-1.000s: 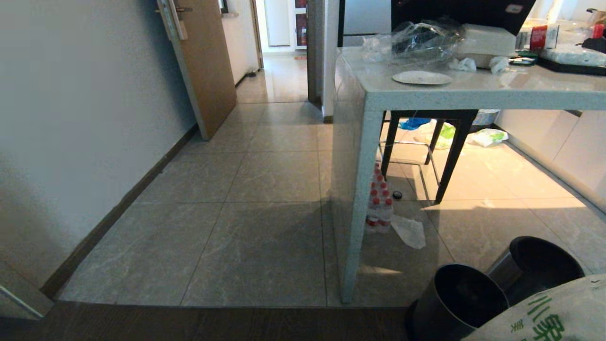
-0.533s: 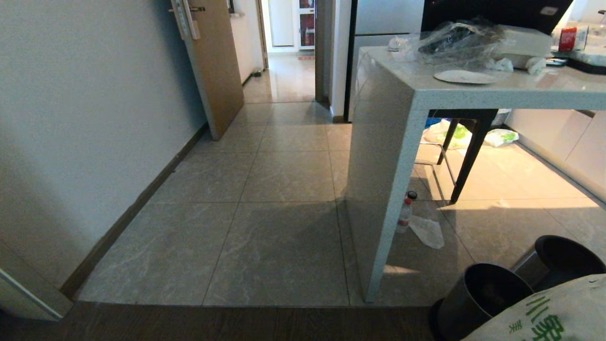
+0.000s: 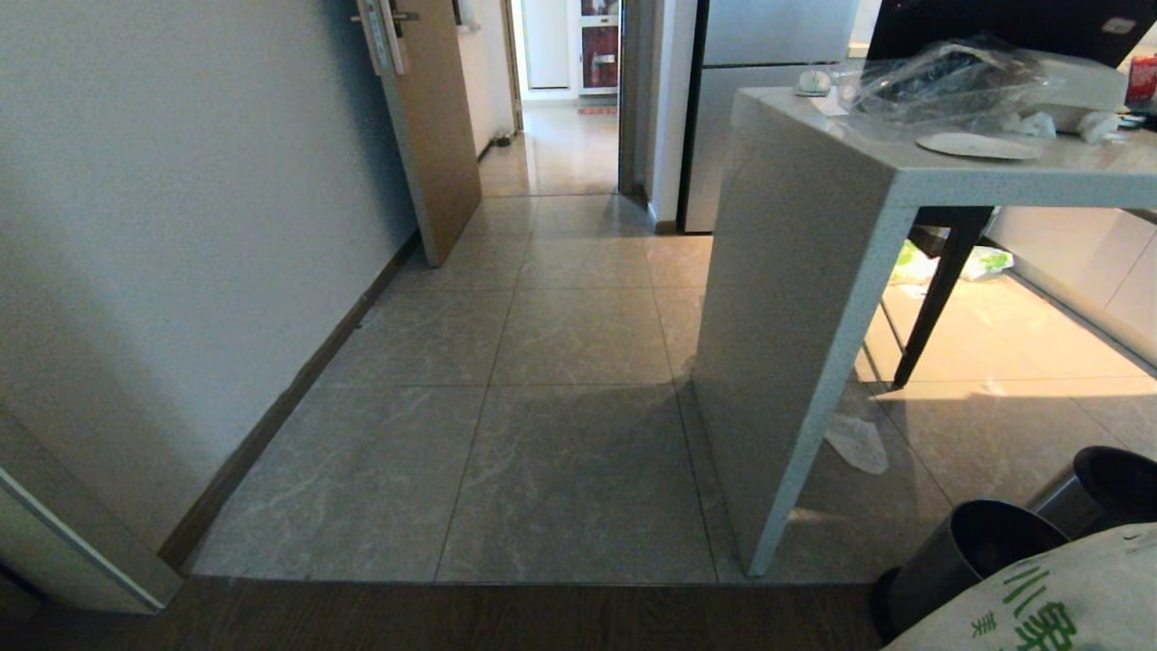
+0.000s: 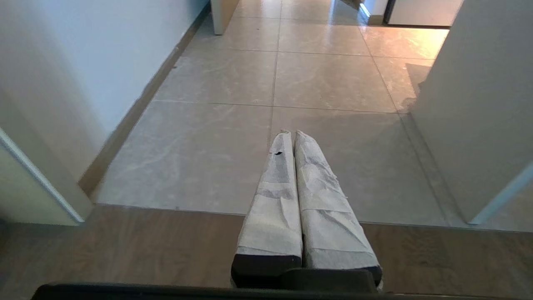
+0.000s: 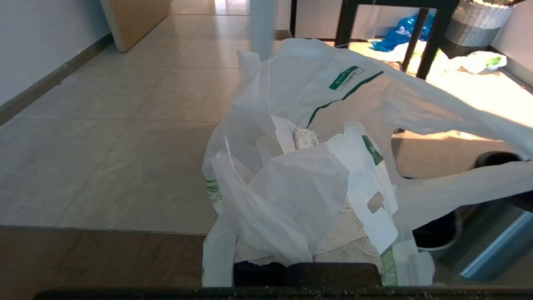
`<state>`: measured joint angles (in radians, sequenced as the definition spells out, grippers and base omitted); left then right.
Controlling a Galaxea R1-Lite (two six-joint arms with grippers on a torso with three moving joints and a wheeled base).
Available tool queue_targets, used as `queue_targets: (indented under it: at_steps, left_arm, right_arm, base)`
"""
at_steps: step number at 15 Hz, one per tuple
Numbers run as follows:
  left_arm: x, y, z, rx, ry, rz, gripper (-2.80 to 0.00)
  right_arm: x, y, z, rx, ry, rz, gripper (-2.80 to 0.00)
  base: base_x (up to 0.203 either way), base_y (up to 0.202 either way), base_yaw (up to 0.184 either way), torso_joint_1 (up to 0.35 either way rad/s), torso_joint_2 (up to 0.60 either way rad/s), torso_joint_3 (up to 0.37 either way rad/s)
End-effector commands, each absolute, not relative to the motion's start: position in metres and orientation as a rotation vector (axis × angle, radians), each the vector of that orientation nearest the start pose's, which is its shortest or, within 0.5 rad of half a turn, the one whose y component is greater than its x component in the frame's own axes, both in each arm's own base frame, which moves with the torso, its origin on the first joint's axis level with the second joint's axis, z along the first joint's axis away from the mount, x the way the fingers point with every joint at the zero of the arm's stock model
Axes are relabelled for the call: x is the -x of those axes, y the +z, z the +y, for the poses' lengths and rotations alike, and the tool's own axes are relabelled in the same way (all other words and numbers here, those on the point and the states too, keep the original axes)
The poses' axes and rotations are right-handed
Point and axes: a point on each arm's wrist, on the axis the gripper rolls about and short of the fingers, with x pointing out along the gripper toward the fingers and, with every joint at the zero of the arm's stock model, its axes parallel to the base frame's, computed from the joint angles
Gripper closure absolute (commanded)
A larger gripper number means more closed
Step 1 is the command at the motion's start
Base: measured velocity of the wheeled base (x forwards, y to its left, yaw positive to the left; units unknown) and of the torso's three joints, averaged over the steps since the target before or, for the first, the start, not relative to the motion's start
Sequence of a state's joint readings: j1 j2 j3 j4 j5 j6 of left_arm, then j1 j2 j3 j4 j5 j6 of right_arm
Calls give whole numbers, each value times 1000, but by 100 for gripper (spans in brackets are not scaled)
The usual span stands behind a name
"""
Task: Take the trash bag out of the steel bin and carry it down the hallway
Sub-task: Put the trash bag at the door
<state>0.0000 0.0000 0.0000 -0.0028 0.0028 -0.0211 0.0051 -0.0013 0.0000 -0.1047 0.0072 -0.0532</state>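
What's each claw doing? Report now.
Left claw: shut, empty.
Right claw: shut on the bag.

Glossy beige-grey tiled hallway (image 3: 578, 334) runs open straight ahead btwn white wall w/ dark baseboard (image 3: 181, 253) on left and speckled pale stone counter's end panel (image 3: 795, 362) on right. Tan wooden door (image 3: 434, 127) juts in further along on left, narrowing passage. Two round steel bins w/ black rims (image 3: 967, 561) stand on floor at near right, beside counter.

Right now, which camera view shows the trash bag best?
The right wrist view: the trash bag fills it, handles and green print visible, bunched at the right gripper. The head view catches only a corner; the left wrist view shows none.
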Motion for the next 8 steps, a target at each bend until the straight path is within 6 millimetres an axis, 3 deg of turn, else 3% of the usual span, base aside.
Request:
queue_targets:
  at_steps: [1, 5, 8]
  left_arm:
    - [23, 76, 0, 21, 3, -3, 0]
    - [23, 76, 0, 21, 3, -4, 0]
    - [23, 76, 0, 22, 3, -3, 0]
  right_arm:
    - [20, 75, 0, 52, 11, -66, 0]
    - [20, 75, 0, 54, 12, -66, 0]
    - [20, 75, 0, 54, 12, -66, 0]
  base:
    - [0, 192, 0, 2, -1, 2]
    - [0, 188, 1, 2, 2, 1]
    - [0, 73, 0, 1, 2, 4]
